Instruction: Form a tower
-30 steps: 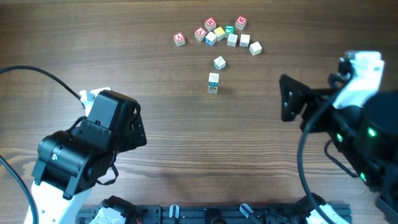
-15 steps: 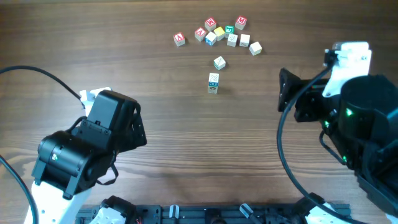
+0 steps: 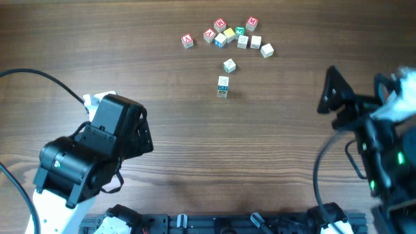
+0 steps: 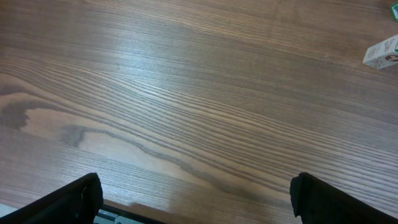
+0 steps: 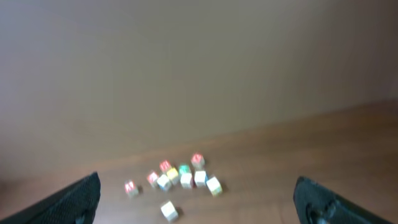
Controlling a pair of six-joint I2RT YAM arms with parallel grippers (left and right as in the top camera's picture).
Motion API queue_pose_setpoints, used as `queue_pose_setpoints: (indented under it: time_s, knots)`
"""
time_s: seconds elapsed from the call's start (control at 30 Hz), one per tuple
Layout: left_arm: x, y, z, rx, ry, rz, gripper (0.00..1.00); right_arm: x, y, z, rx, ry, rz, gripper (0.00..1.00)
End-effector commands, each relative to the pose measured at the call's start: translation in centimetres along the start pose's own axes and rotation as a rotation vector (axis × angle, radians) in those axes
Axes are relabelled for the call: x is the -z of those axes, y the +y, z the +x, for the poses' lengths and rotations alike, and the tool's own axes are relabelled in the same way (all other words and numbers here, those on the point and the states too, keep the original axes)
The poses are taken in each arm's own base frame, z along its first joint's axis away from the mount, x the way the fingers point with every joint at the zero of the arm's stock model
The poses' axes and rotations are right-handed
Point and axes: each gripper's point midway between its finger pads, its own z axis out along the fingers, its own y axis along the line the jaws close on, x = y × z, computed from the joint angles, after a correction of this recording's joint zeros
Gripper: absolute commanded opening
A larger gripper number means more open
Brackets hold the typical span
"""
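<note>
The tower (image 3: 223,86) is a short one-cube-wide stack of pale letter cubes standing upright near the table's middle, with a blue-marked face showing on its side. My right gripper (image 3: 329,92) hangs open well to the right of it, apart from it. In the right wrist view the right gripper (image 5: 199,204) holds nothing, and the tower is out of view there. My left gripper (image 4: 196,205) is open over bare wood at the lower left. A pale block (image 4: 382,52) sits at that view's right edge, and I cannot tell which one it is.
One loose cube (image 3: 229,65) lies just behind the tower. Several more loose letter cubes (image 3: 228,34) cluster at the far middle, also seen as loose cubes (image 5: 180,177) in the right wrist view. The left arm (image 3: 91,153) fills the lower left of the table.
The right arm has drawn back to the right, away from the tower, and its gripper now sits further right. The left arm and the cubes have not moved.
</note>
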Motion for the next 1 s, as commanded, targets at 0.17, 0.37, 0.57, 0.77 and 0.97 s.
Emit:
queue_pose_setpoints:
  time_s: [0.17,0.37,0.57,0.77,0.97]
  knots:
    - [0.1,0.2,-0.1,-0.001,-0.009,-0.005,1.0,3.6,-0.3,4.5,-0.012,-0.143,-0.189,1.0]
    - [0.1,0.2,-0.1,0.0,-0.009,-0.005,1.0,5.7,-0.1,5.4,0.023,-0.398,-0.298,1.0]
    - [0.1,0.2,-0.1,-0.001,-0.009,-0.005,1.0,3.5,-2.5,8.7,-0.008,-0.47,-0.229,1.0]
    - [0.1,0.2,-0.1,-0.001,-0.009,-0.005,1.0,-0.5,-5.7,15.1,-0.035,-0.375,-0.104,1.0]
    - [0.1,0.2,-0.1,0.0,-0.009,-0.005,1.0,-2.3,-7.1,19.9,-0.02,-0.24,-0.037,1.0]
